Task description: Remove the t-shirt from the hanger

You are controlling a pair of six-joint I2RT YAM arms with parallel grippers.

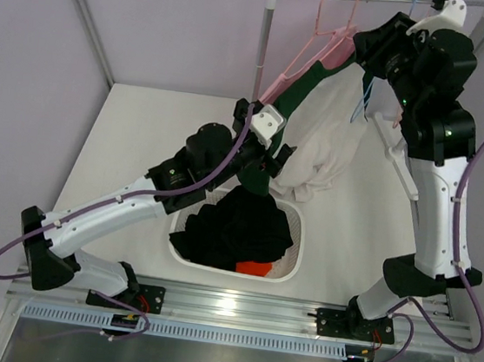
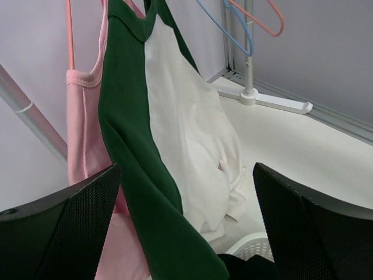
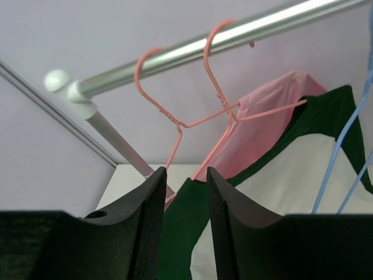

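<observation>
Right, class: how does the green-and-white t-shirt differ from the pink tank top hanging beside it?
The t-shirt has a white body with dark green sleeves; the tank top is plain pink. The t-shirt has sleeves; the tank top shows none. The t-shirt hangs nearer the left wrist camera, overlapping the tank top. Both hang below the same metal rail.

Left gripper [image 2: 186, 175] — jaws wide apart, one finger [image 2: 64, 233] in each lower corner. The t-shirt [image 2: 186, 134], white with green sleeves, hangs between them; one sleeve [image 2: 145, 192] drops through the gap. A pink top [image 2: 87, 134] hangs just beside it, at left. Upper right — a blue hanger [image 2: 224, 30] and an orange hanger [image 2: 256, 21], above the rack foot [image 2: 274, 104].
</observation>
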